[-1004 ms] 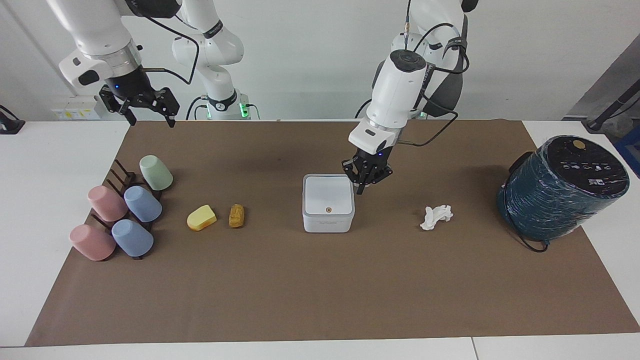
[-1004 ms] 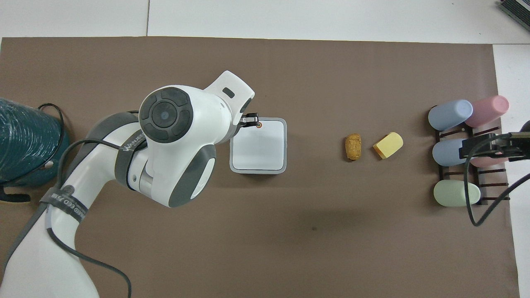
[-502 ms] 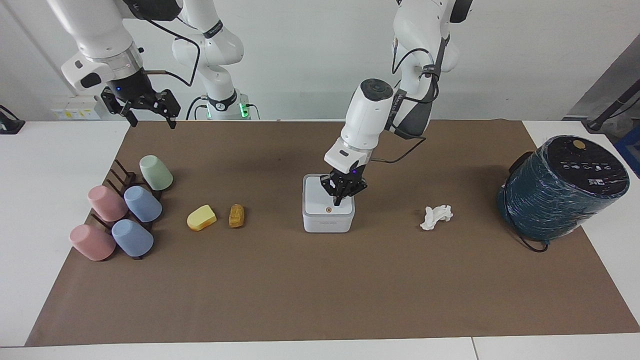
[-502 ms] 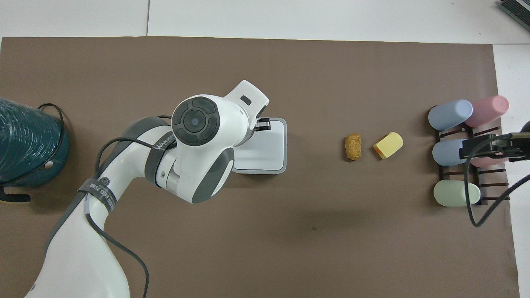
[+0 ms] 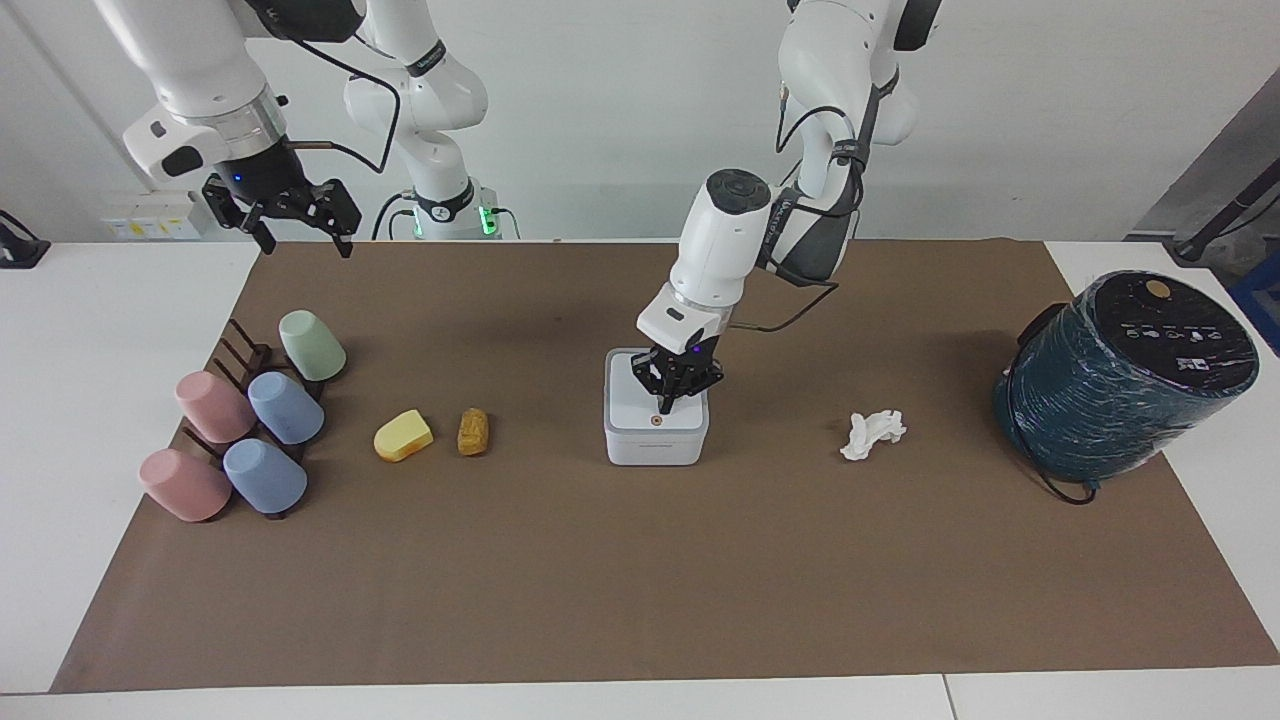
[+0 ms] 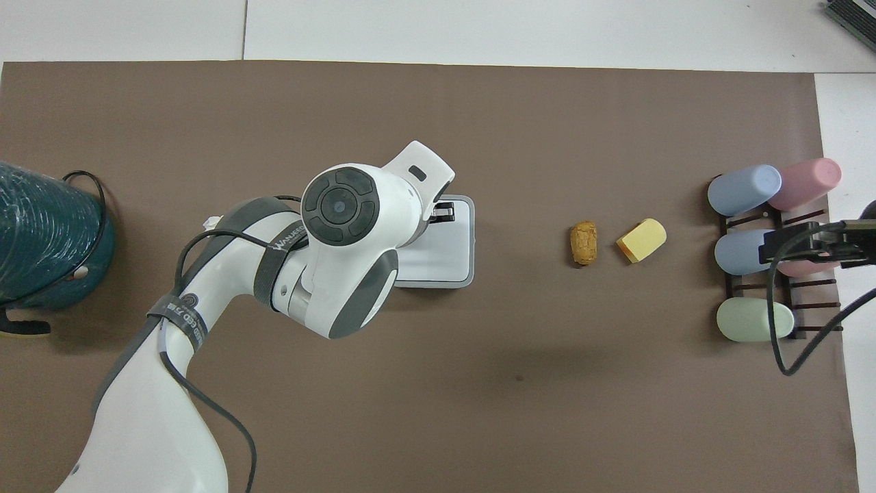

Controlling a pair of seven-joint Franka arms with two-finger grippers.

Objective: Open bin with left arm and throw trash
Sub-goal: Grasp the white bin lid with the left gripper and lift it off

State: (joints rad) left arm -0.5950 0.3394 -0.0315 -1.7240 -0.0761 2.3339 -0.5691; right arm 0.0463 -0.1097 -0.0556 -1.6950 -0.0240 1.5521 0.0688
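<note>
The white square bin (image 5: 655,432) stands mid-table with its lid down; it also shows in the overhead view (image 6: 453,255). My left gripper (image 5: 667,402) points down over the lid, its shut tips just above the orange dot (image 5: 655,421). The crumpled white tissue (image 5: 873,433) lies beside the bin toward the left arm's end; in the overhead view my left arm hides nearly all of it. The pale-yellow wedge (image 5: 403,436) and the golden-brown chunk (image 5: 473,431) lie toward the right arm's end. My right gripper (image 5: 303,240) waits open and empty, raised over the mat's edge.
A big dark-teal cylinder (image 5: 1125,375) with a cable stands at the left arm's end. Several pastel cups (image 5: 245,430) lie on a dark rack at the right arm's end. A brown mat (image 5: 640,580) covers the table.
My left gripper has moved from beside the bin to over its lid and come down toward the orange dot. The right arm has hardly moved.
</note>
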